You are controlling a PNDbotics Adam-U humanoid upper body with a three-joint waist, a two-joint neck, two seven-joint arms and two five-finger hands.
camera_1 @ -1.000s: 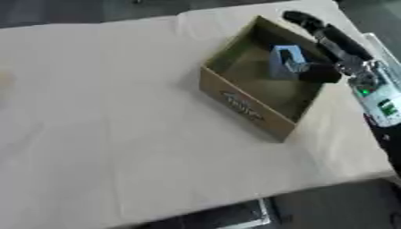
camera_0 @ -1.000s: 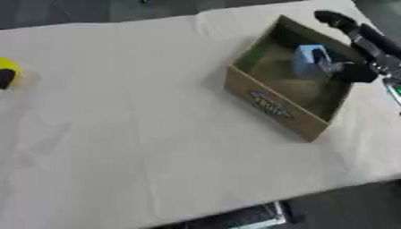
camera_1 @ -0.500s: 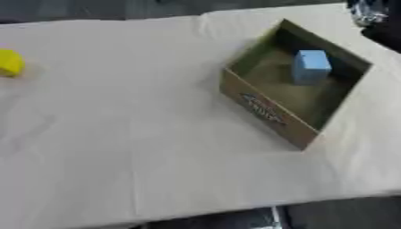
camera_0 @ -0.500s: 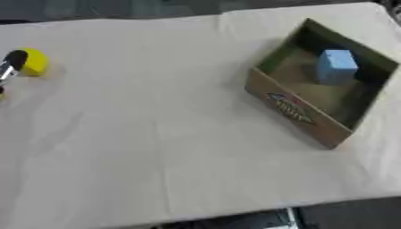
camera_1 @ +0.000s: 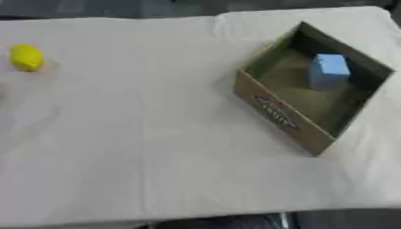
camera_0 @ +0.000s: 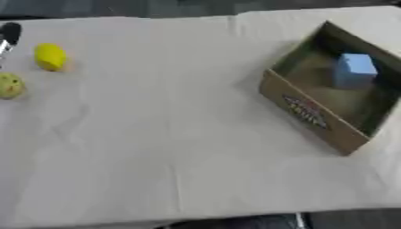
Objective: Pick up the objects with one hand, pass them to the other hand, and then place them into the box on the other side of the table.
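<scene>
Cream cloth covers the table (camera_0: 180,147); the lemon (camera_0: 50,57), probably light and slick, wants gripping across its middle by the left hand (camera_0: 9,36), whose fingers I cannot tell open or closed.

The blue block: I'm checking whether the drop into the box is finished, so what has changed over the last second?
The right hand, which held the blue block inside the box a second ago, let it go and has left the view. The left hand now shows at the far left edge near a yellow object. The camera swung left meanwhile. The block stayed in the box, and the box looks unmoved.
</scene>
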